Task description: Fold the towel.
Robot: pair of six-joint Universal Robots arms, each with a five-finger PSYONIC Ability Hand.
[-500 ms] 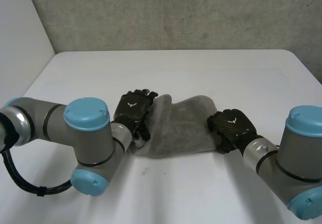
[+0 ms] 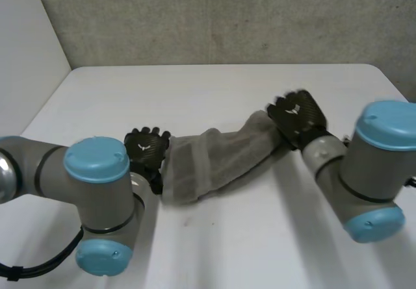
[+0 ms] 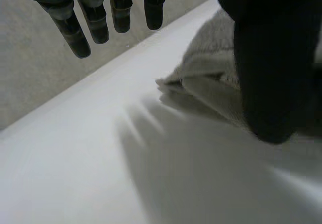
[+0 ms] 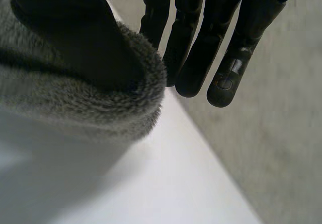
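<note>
The grey towel (image 2: 214,156) stretches in a long band across the white table (image 2: 214,87) between my two hands. My left hand (image 2: 146,149) is at the towel's near left end, which lies flat on the table. In the left wrist view its fingers (image 3: 95,17) are straight and spread over bare table, and its thumb (image 3: 266,58) rests over the towel (image 3: 211,58). My right hand (image 2: 298,113) holds the far right end raised off the table. In the right wrist view a fold of towel (image 4: 75,103) is pinched between the thumb (image 4: 65,22) and the straight fingers (image 4: 191,43).
A grey concrete wall (image 2: 227,16) runs behind the table's far edge. A pale wall (image 2: 26,49) stands to the left. Bare tabletop (image 2: 247,250) lies in front of the towel, between my arms.
My right hand has lifted its end of the towel and carried it back. My left hand has slid left, and the towel is now drawn out long.
</note>
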